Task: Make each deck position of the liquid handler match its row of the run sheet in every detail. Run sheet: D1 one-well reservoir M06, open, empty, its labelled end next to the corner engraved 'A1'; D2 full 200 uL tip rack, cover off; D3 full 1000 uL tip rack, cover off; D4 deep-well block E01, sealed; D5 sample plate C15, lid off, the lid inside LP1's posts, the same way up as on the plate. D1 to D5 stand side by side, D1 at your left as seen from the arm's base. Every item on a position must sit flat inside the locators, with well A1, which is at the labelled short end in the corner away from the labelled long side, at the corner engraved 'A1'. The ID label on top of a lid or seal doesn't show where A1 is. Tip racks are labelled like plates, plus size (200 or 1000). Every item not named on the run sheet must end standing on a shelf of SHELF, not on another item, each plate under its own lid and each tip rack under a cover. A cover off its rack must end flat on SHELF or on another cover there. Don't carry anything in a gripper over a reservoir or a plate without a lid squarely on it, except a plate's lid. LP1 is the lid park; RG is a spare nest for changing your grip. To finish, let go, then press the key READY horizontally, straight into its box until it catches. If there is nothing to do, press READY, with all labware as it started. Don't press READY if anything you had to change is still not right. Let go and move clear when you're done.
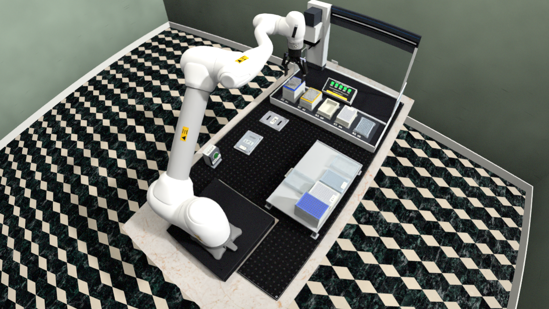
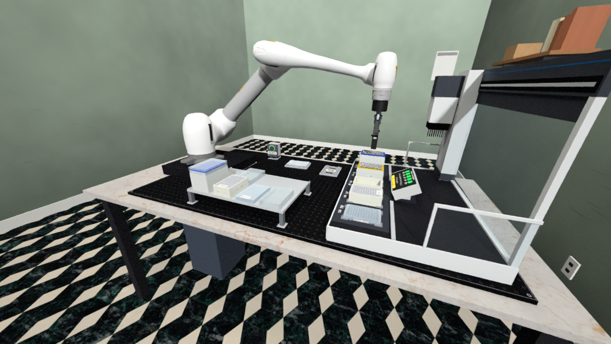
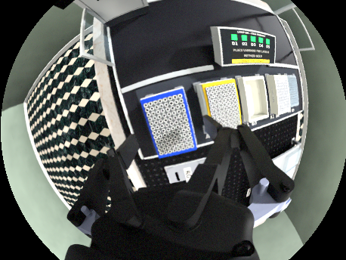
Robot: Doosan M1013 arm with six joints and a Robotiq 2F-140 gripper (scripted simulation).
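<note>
My gripper (image 1: pixel 294 71) is open and empty, hanging a little above the blue-rimmed tip rack (image 1: pixel 293 88) at the left end of the deck row; it also shows in the side view (image 2: pixel 375 138) and the wrist view (image 3: pixel 178 148). To the right of that rack stand a yellow-rimmed tip rack (image 1: pixel 310 98), an open white reservoir (image 1: pixel 327 108), a white deep-well block (image 1: pixel 346 116) and a clear plate (image 1: pixel 363 126). Both racks are uncovered (image 3: pixel 168 123). A clear lid (image 1: pixel 248 142) lies on the lid park. The READY key box (image 1: pixel 212 156) stands near the arm's base.
The spare nest (image 1: pixel 272 118) is in front of the deck. The shelf (image 1: pixel 316 180) holds a blue-covered rack (image 1: pixel 311 205), a white plate (image 1: pixel 323 191), a bluish plate (image 1: pixel 335 180) and clear covers (image 1: pixel 299 180). The pipetting head tower (image 1: pixel 316 30) and status panel (image 1: pixel 339 90) stand behind the deck row.
</note>
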